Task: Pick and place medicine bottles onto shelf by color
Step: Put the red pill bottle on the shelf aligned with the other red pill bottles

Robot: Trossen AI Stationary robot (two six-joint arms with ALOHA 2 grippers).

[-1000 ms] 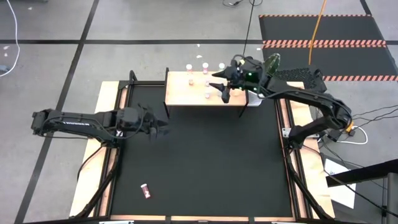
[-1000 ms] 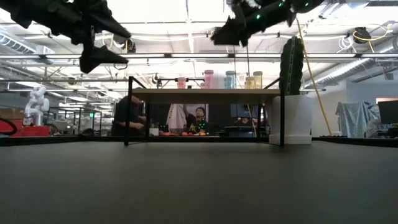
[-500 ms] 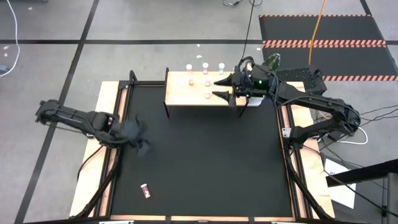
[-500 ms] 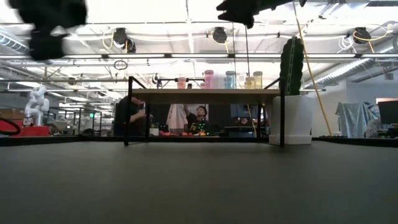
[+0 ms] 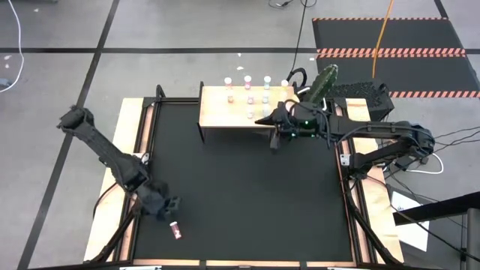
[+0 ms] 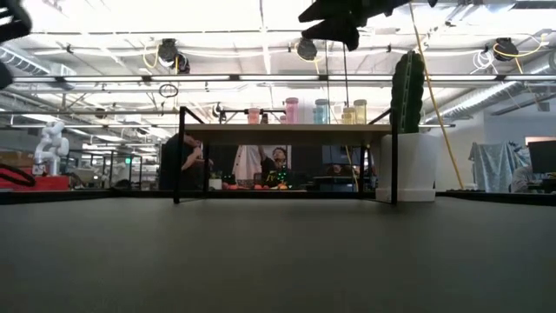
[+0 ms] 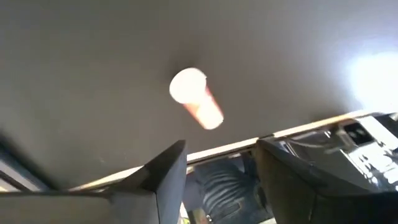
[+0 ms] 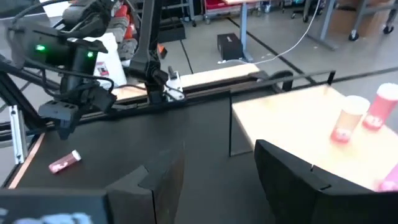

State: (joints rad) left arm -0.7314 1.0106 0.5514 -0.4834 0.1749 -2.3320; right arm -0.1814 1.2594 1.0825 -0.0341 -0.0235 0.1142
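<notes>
A pink medicine bottle (image 5: 175,230) with a white cap lies on its side on the black mat near the front left; the left wrist view shows it too (image 7: 196,107). My left gripper (image 5: 169,206) hovers open just beyond it, pointing steeply down, touching nothing. The light-wood shelf (image 5: 217,112) stands at the far edge on black legs, with several bottles (image 5: 249,97) upright on it. My right gripper (image 5: 268,129) is open and empty, held high at the shelf's near right corner (image 8: 249,118); it shows at the top of the low view (image 6: 334,22).
A green cactus in a white pot (image 6: 408,165) stands right of the shelf, close behind my right arm. Wooden rails (image 5: 135,150) frame the mat on both sides. The mat's middle (image 5: 247,195) is bare. People sit in the room behind the shelf (image 6: 261,165).
My left gripper has swung from the mat's left middle toward the near edge and down, rolling as it went, and now hangs over the lying pink bottle. My right gripper has drawn back from over the shelf toward the near edge, past the shelf's front.
</notes>
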